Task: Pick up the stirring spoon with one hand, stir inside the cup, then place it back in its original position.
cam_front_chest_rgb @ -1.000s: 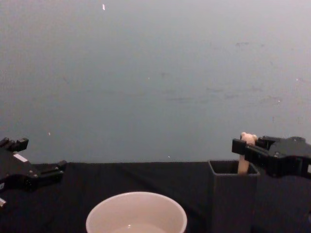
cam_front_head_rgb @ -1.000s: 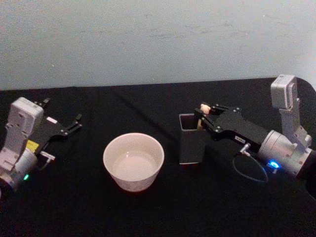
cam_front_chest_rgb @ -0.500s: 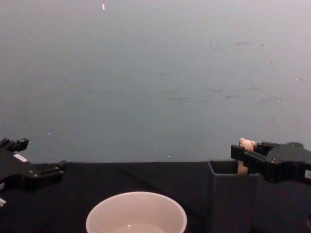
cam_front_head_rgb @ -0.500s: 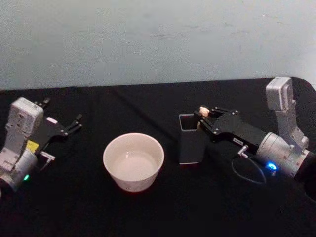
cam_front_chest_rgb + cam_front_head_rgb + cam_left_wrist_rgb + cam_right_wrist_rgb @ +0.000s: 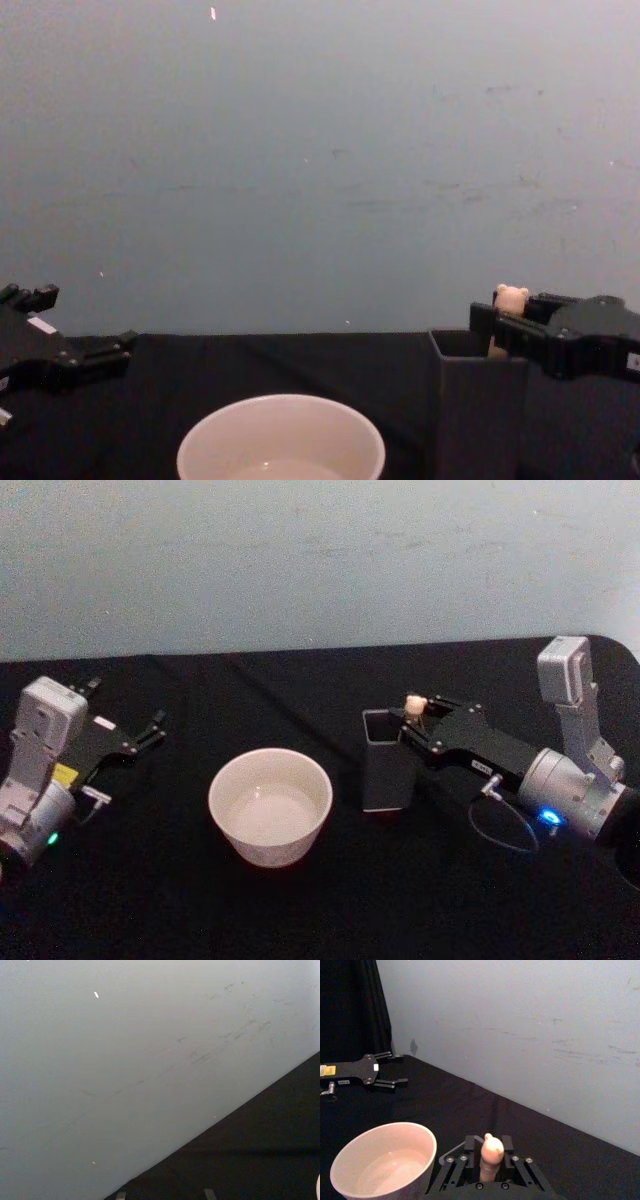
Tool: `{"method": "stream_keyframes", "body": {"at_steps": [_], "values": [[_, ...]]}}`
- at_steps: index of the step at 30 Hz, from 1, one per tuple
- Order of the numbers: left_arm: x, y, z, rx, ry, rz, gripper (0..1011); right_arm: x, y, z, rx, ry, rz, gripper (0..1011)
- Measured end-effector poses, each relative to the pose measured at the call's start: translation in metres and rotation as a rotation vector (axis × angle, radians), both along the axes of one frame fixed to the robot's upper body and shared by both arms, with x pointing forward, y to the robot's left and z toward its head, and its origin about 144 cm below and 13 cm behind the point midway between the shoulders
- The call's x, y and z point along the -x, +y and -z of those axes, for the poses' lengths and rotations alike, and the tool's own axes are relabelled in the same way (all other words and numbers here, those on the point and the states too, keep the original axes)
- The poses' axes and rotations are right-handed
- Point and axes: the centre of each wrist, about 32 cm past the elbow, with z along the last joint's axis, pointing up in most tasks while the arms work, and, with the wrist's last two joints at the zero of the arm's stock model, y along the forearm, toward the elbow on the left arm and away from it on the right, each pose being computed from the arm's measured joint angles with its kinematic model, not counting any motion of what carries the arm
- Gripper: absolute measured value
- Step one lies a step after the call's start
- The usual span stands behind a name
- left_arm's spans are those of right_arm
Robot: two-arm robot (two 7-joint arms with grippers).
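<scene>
Spoon [image 5: 412,704] stands handle-up in the dark holder [image 5: 386,773], just right of the cup [image 5: 270,806], its handle just below the bear head between the right gripper's [image 5: 416,723] opening fingers at the holder's rim. Left gripper [image 5: 150,730], fingers apart, hangs well left of the cup.

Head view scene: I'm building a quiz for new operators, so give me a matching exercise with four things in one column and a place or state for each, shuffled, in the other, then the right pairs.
Things:
1. stirring spoon
2. cup
3. left gripper
4. right gripper

Places or states:
A. open, parked at the table's left side, holding nothing
B. standing in the dark grey holder, bear head above the rim
C. round, cream-white, left of the holder
D. at the holder's top, fingers on either side of the spoon's handle

Pairs: 1-B, 2-C, 3-A, 4-D
</scene>
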Motion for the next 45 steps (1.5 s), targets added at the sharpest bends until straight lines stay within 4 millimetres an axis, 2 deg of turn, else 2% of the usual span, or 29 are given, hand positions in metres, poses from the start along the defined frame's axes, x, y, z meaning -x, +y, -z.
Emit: {"method": "stream_keyframes", "body": {"at_steps": [4,6,7,12,13,21,24,31,37,40,45], "values": [[0.000,0.000,0.000,0.000,0.000,0.000,1001,0.000,0.000,0.000,-0.001,-0.001,-0.001,447],[0.000,0.000,0.000,0.000,0.000,0.000,1001,0.000,0.000,0.000,-0.001,-0.001,-0.001,479],[0.000,0.000,0.000,0.000,0.000,0.000,1001,0.000,0.000,0.000,-0.001,-0.001,-0.001,547],[0.000,0.000,0.000,0.000,0.000,0.000,1001,0.000,0.000,0.000,-0.002,-0.002,-0.002,682],[0.000,0.000,0.000,0.000,0.000,0.000,1001,0.000,0.000,0.000,-0.002,-0.002,-0.002,746],[0.000,0.000,0.000,0.000,0.000,0.000,1002,0.000,0.000,-0.001,-0.003,-0.003,-0.003,958],[0.000,0.000,0.000,0.000,0.000,0.000,1001,-0.001,0.000,-0.001,-0.008,-0.007,-0.002,1002],[0.000,0.000,0.000,0.000,0.000,0.000,1001,-0.004,0.000,-0.014,-0.054,-0.087,0.023,1002],[0.000,0.000,0.000,0.000,0.000,0.000,1001,-0.007,-0.003,-0.028,-0.103,-0.187,0.145,1000],[0.000,0.000,0.000,0.000,0.000,0.000,1001,-0.008,-0.005,-0.028,-0.101,-0.212,0.245,1002],[0.000,0.000,0.000,0.000,0.000,0.000,1002,-0.009,-0.005,-0.016,-0.047,-0.193,0.362,1002]]}}
